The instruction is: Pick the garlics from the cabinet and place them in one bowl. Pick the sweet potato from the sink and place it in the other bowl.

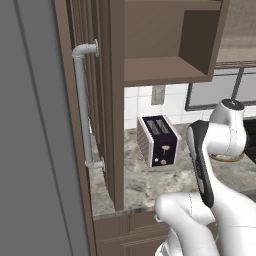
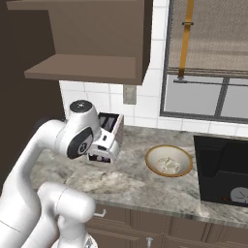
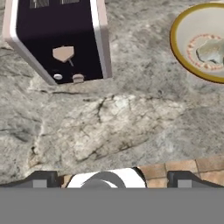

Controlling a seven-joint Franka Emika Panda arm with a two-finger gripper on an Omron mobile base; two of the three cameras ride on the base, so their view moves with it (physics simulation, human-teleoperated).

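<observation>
Tan bowl (image 2: 169, 161): shallow and wide, with a wood-coloured rim and a pale inside; it sits on the counter right of the toaster and just left of the sink, at the upper right corner of the hand view.
Garlics (image 2: 168, 164): off-white lumps lying inside the tan bowl, close together; in the hand view one pale bulb (image 3: 212, 51) rests near the bowl's middle. How many there are cannot be told for sure.
Cabinet (image 2: 92, 46): dark brown wood, mounted on the wall above the counter; its box-like shelf compartment (image 1: 172, 42) faces outward.
Sink (image 2: 222, 169): black recessed basin at the right end of the counter, below the window.
Toaster (image 1: 158, 140): dark-faced with pale sides and two slots, standing on the counter against the tiled wall.
Counter (image 3: 113, 118): mottled grey-brown stone.
Gripper (image 3: 112, 178): fingers spread wide apart with nothing between them, hanging over bare counter near the toaster's front.
Fridge (image 1: 35, 150): tall grey panel at far left, with a pipe handle beside it.
</observation>
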